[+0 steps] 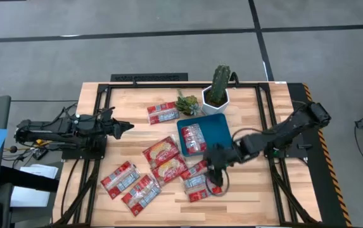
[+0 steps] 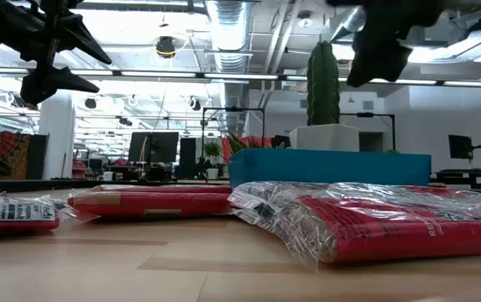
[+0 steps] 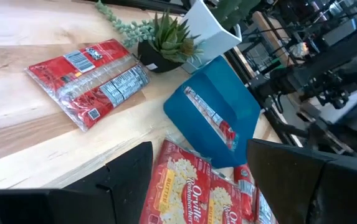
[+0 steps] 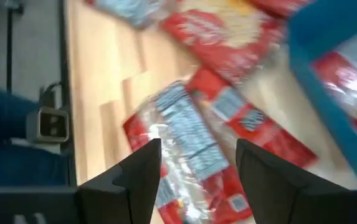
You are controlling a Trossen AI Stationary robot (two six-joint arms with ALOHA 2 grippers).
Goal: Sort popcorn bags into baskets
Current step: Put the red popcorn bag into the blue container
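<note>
Several red popcorn bags with white label panels lie flat on the wooden table. One bag (image 1: pixel 194 138) lies inside the teal-blue tray (image 1: pixel 222 126). My right gripper (image 1: pixel 214 170) hangs open in the air over two bags by the tray's near side; in the right wrist view the labelled bag (image 4: pixel 187 134) shows between its fingers, (image 4: pixel 197 177) being their midpoint. My left gripper (image 1: pixel 123 126) waits open at the table's left side, raised, pointing toward the tray (image 3: pixel 228 118). In the low view both grippers (image 2: pixel 64 50) (image 2: pixel 379 46) are well above the bags.
A white hexagonal pot with a tall cactus (image 1: pixel 217 94) stands at the tray's far corner, a small succulent (image 1: pixel 186 104) beside it. One bag (image 1: pixel 162 113) lies alone toward the far edge. Other bags (image 1: pixel 130 185) are spread over the near-left part. Bare wood shows at the near-right.
</note>
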